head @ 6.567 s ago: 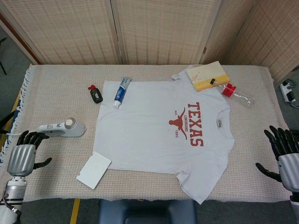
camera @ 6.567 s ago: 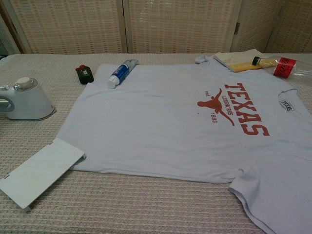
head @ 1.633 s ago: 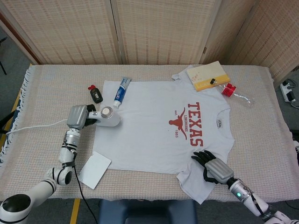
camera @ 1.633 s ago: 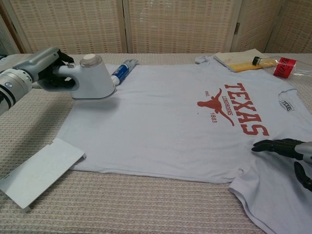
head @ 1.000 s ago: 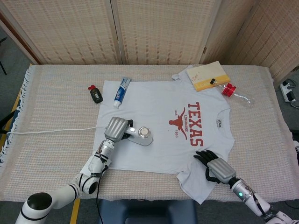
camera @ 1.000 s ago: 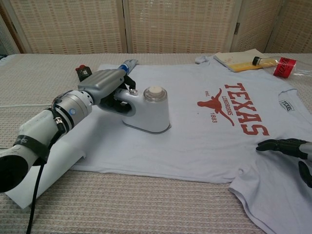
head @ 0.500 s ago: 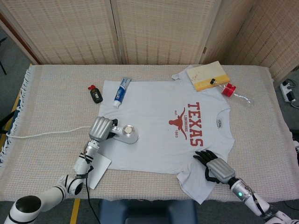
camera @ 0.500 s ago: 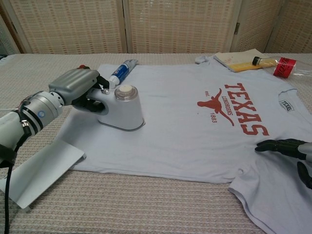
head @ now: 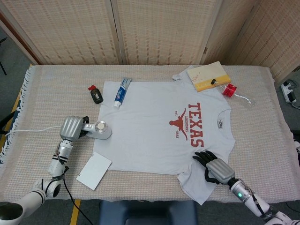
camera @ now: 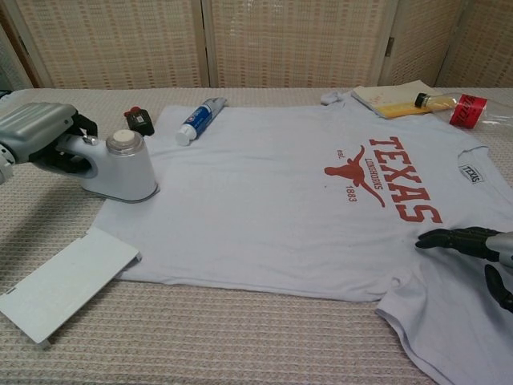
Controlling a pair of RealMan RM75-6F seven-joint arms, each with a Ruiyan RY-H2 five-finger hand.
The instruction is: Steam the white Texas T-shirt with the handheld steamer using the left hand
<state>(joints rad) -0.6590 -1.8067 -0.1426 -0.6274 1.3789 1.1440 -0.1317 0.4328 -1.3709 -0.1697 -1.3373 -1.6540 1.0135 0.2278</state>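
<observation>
The white Texas T-shirt (head: 159, 131) (camera: 296, 200) lies flat across the middle of the table, red print facing up. My left hand (head: 71, 128) (camera: 36, 132) grips the handle of the white handheld steamer (head: 97, 131) (camera: 120, 170), whose base sits at the shirt's left edge. Its white cord (head: 28, 131) trails left off the table. My right hand (head: 214, 168) (camera: 481, 249) rests with fingers spread on the shirt's lower right, by the sleeve, holding nothing.
A toothpaste tube (head: 122, 92) (camera: 197, 120) lies on the shirt's top left corner. A small black and red item (head: 96, 95) (camera: 139, 121) sits left of it. A white flat box (head: 94, 170) (camera: 64, 281) lies near the front left. A yellow book (head: 207, 75) and clear plastic bottle with a red label (head: 228, 89) sit at the back right.
My left hand has drawn the steamer leftward from the shirt's middle to its left edge. The right hand has stayed in place on the shirt.
</observation>
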